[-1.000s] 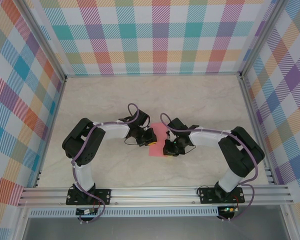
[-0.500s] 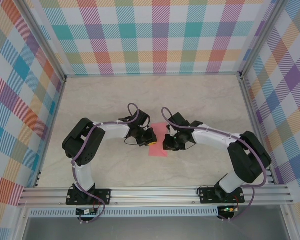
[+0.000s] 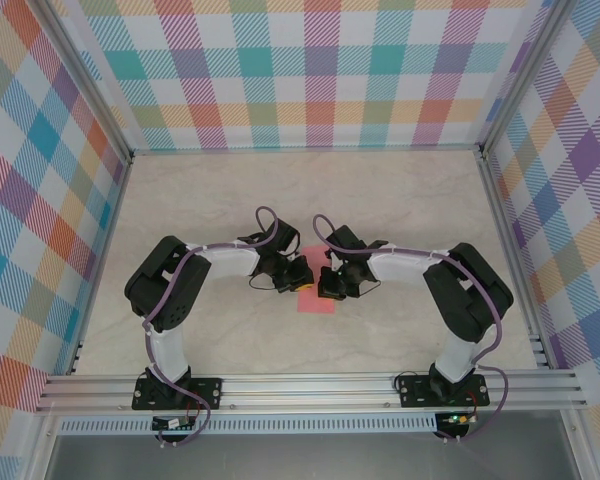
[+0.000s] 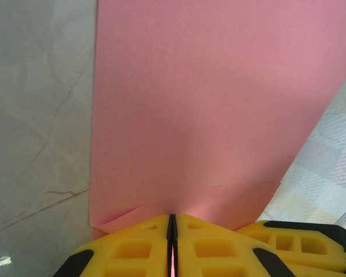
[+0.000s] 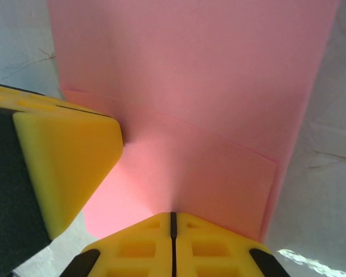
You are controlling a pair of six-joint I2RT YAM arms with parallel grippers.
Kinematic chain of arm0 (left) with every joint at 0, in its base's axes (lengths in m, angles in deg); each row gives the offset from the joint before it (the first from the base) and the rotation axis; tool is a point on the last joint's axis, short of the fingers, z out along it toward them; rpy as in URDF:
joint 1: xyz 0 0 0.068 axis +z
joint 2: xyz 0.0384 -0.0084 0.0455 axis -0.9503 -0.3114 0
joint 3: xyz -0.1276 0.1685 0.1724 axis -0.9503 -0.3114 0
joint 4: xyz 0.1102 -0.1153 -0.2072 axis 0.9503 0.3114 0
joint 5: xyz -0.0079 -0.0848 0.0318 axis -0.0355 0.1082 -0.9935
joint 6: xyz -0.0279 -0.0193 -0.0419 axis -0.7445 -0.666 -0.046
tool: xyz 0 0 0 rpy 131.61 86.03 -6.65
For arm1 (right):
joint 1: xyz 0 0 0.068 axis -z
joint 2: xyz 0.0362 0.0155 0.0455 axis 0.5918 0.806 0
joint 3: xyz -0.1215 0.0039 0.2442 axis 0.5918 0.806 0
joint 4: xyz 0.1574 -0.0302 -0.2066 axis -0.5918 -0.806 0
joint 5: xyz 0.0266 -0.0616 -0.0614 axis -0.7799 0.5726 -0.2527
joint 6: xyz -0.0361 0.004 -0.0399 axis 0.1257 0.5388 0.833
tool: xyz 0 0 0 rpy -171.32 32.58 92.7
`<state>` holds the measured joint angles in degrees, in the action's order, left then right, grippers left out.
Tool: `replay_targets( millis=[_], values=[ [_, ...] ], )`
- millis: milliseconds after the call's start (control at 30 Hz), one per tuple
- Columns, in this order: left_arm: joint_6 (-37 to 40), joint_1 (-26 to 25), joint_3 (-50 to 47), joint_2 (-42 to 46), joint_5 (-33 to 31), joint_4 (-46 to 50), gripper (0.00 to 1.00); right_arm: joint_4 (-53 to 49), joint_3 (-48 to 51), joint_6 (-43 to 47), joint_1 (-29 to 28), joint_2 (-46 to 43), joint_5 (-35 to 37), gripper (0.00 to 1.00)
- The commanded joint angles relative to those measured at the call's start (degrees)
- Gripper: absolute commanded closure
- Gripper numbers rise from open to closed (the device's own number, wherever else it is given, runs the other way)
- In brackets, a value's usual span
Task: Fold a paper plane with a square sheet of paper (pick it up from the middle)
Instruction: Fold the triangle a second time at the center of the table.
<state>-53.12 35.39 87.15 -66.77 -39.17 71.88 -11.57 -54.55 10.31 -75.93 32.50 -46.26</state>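
Two robot grippers pinch a pink paper sheet (image 3: 317, 304) at the middle of the table (image 3: 190, 200).
The left gripper (image 4: 172, 228) is clamped on its folded flap and the right gripper (image 5: 173, 224) on the same flap, just beside each other.

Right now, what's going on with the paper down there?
The left gripper and the right gripper are each shut on the square sheet of paper. They sit close together, pinching a doubled-over flap along one edge. It reads as an early fold, with no plane shape yet.
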Motion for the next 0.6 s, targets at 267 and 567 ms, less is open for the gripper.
replay_targets(
  millis=[267, 567],
  values=[
    [-0.92, -0.09, -0.47, -1.70, -1.61, 3.14, 0.89, 4.50, -0.81, -2.44, -0.26, 3.20, -2.28, 0.93],
    [-0.95, -0.07, -0.53, -1.81, -2.02, 3.49, 0.89, 4.64, 2.34, -1.34, -0.23, -1.19, -2.59, 0.93]
  ],
)
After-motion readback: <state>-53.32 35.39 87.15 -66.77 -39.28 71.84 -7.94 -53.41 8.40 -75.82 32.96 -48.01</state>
